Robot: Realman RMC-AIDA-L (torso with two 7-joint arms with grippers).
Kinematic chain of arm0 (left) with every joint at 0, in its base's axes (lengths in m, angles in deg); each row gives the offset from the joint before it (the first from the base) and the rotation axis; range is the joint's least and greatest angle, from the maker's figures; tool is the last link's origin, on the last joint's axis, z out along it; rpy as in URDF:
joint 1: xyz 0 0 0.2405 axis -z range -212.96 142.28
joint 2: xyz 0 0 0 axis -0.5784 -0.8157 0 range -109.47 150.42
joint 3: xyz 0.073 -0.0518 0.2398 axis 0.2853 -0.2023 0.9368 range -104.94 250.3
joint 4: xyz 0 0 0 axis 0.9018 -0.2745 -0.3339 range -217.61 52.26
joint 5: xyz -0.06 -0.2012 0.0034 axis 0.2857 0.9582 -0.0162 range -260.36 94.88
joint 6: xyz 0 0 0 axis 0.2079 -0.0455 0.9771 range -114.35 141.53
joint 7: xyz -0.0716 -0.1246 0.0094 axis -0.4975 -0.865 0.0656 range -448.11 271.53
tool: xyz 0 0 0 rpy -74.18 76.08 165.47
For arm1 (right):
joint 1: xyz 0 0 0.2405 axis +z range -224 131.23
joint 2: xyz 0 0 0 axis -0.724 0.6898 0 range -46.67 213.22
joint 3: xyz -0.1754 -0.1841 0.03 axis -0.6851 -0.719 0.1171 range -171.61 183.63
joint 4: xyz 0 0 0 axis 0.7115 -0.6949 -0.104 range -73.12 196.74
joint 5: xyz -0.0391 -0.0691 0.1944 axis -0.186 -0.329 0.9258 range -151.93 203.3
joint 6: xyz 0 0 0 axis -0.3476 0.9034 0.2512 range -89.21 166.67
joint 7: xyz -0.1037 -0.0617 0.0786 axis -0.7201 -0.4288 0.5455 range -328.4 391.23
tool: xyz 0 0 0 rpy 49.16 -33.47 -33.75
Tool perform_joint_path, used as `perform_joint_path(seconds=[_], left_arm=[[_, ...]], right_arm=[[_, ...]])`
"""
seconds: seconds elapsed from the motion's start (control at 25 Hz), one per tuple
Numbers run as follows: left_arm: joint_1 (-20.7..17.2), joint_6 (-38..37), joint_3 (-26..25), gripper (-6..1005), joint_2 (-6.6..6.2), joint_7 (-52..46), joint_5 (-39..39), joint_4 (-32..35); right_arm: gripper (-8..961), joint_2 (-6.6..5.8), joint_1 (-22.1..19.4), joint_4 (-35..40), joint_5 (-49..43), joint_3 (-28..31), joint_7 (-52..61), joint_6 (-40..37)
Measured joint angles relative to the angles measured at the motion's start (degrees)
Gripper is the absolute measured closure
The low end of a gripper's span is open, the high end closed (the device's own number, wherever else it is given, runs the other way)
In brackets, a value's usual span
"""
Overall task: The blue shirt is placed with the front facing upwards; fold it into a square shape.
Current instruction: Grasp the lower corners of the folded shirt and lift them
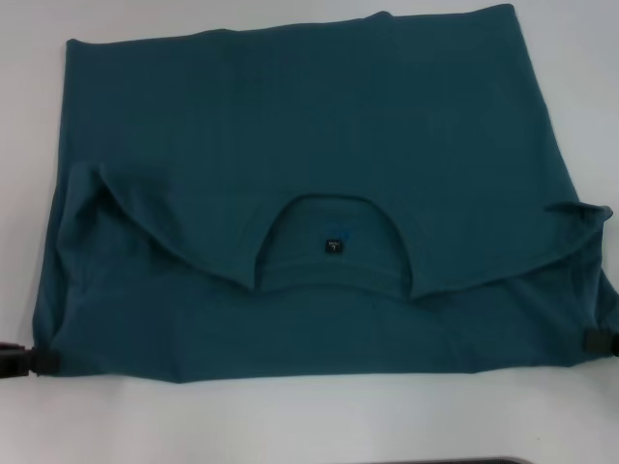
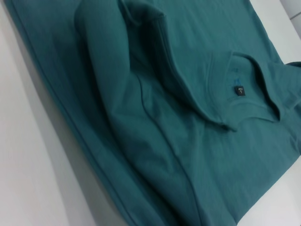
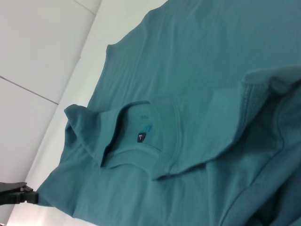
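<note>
Head view: the blue shirt (image 1: 319,155) is spread flat on the white worktop (image 1: 309,416), its lower part toward the far side, the collar (image 1: 329,266) and small dark label (image 1: 333,246) exposed. Left gripper (image 1: 34,360) is seen at the shirt's near left corner, right gripper (image 1: 600,341) at its near right corner; both appear to be clamped on fabric.
</note>
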Motion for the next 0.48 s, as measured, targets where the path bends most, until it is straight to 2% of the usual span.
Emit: perform_joint_path(seconds=[0.48], left_arm=[[-2.0, -2.2, -0.9, 1001, 0.05, 2.0, 0.0, 0.3]], right_arm=[[916, 0.07, -2.5, -0.2, -1.5, 0.5, -0.9, -0.5]])
